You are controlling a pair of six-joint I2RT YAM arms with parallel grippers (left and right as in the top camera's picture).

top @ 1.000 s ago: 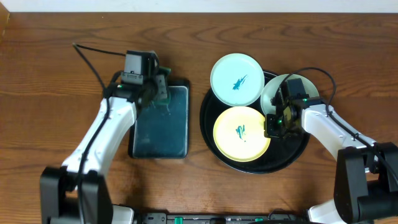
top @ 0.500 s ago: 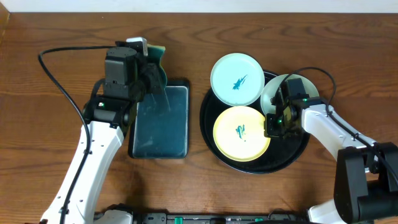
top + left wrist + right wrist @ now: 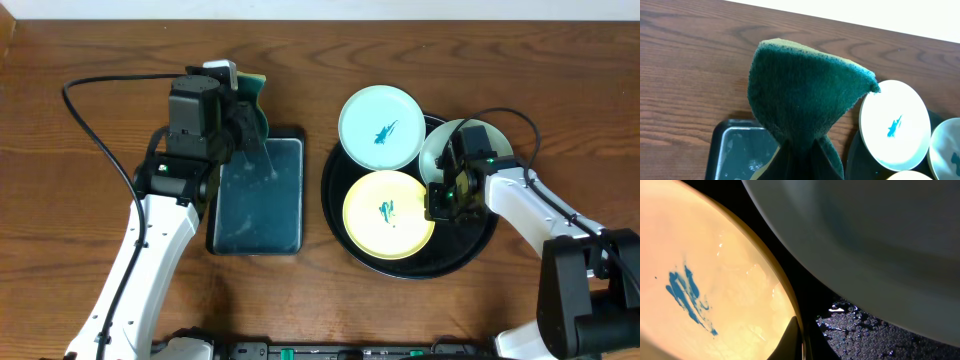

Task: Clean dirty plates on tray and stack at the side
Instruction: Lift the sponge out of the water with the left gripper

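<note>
The round black tray (image 3: 478, 248) holds a pale yellow plate (image 3: 388, 215) with a teal smear. A bluish-white plate (image 3: 381, 128) with a teal smear overlaps the tray's far rim. A third pale plate (image 3: 434, 156) is partly hidden under my right arm. My right gripper (image 3: 440, 200) is shut on the yellow plate's right rim; in the right wrist view one finger (image 3: 797, 340) lies on the yellow plate (image 3: 715, 280). The pale plate (image 3: 865, 240) looms above the wet tray (image 3: 865, 335). My left gripper (image 3: 243, 122) is shut on the green-yellow sponge (image 3: 805, 95), held above the table.
A dark rectangular tray (image 3: 258, 200) with water in it lies left of the round tray, below the sponge; it also shows in the left wrist view (image 3: 735, 150). The smeared bluish plate (image 3: 895, 125) shows right of the sponge. A black cable (image 3: 95, 130) loops at the left.
My left arm has lifted the sponge up from over the rectangular tray's far edge and now holds still. The right arm and the plates have not moved.
</note>
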